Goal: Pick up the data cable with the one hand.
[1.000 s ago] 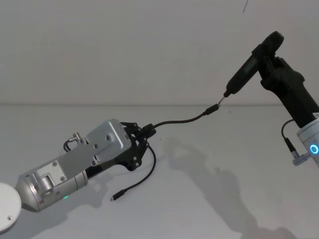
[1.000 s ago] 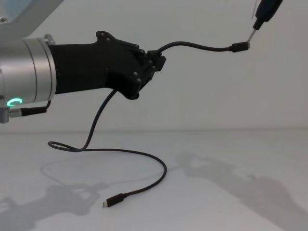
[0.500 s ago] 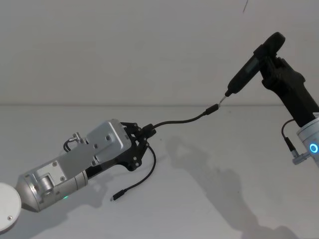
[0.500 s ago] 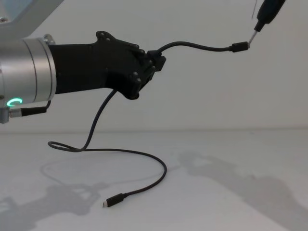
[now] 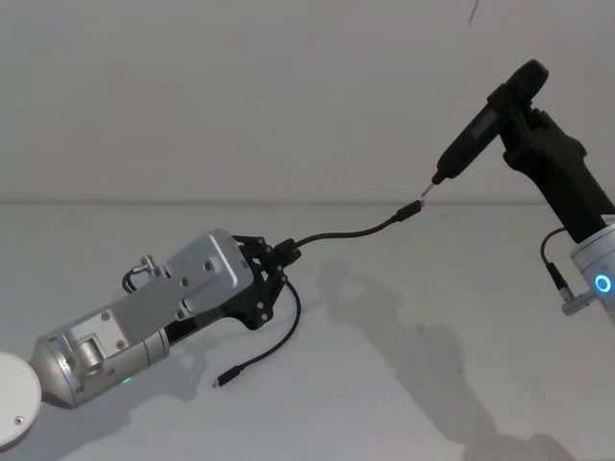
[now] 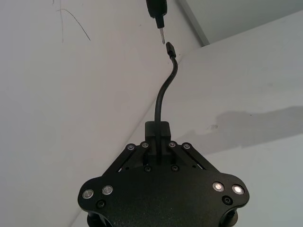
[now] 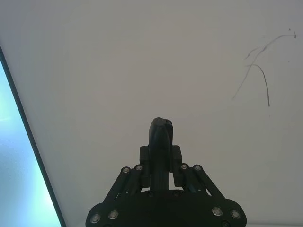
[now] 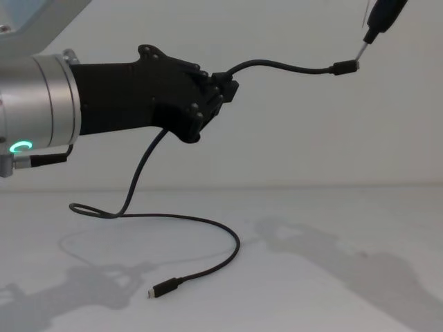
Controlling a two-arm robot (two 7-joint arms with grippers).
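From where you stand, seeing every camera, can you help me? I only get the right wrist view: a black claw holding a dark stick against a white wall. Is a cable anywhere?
Observer: Yes. The left gripper is shut on the data cable, holding it up in the air.
Operator: Does the whole cable hang free?
Observer: No. Its lower part lies on the table, ending in a small plug.
Operator: And my stick?
Observer: The tool in the right gripper has its metal tip right beside the cable's raised plug.
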